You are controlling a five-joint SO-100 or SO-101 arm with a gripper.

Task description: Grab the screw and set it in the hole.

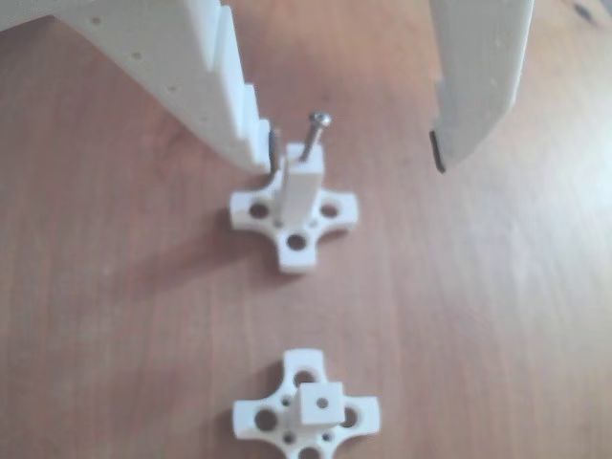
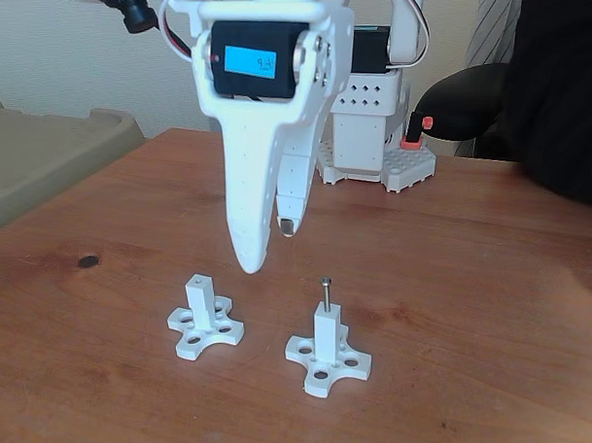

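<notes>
The screw [image 1: 314,137] stands nearly upright, tilted slightly, with its lower end in the hole at the top of a white square post [image 1: 301,191] on a cross-shaped base. In the fixed view that screw [image 2: 326,293] sits in the right-hand post [image 2: 327,335]. A second, alike fixture [image 1: 306,411] has an empty hole [image 1: 323,402] in its post top; it is the left one [image 2: 203,317] in the fixed view. My white gripper [image 1: 354,158] is open, its fingers apart on either side of the screw and holding nothing. In the fixed view the gripper [image 2: 270,246] hangs above the table between and behind the two fixtures.
The wooden table [image 2: 474,303] carries the arm's white base [image 2: 371,131] at the back. A black object with a red part [image 2: 457,109] and a dark mass [image 2: 564,95] lie at the back right. A beige tray-like shape [image 2: 41,153] is at the left, and a dark spot [image 2: 87,261] marks the wood.
</notes>
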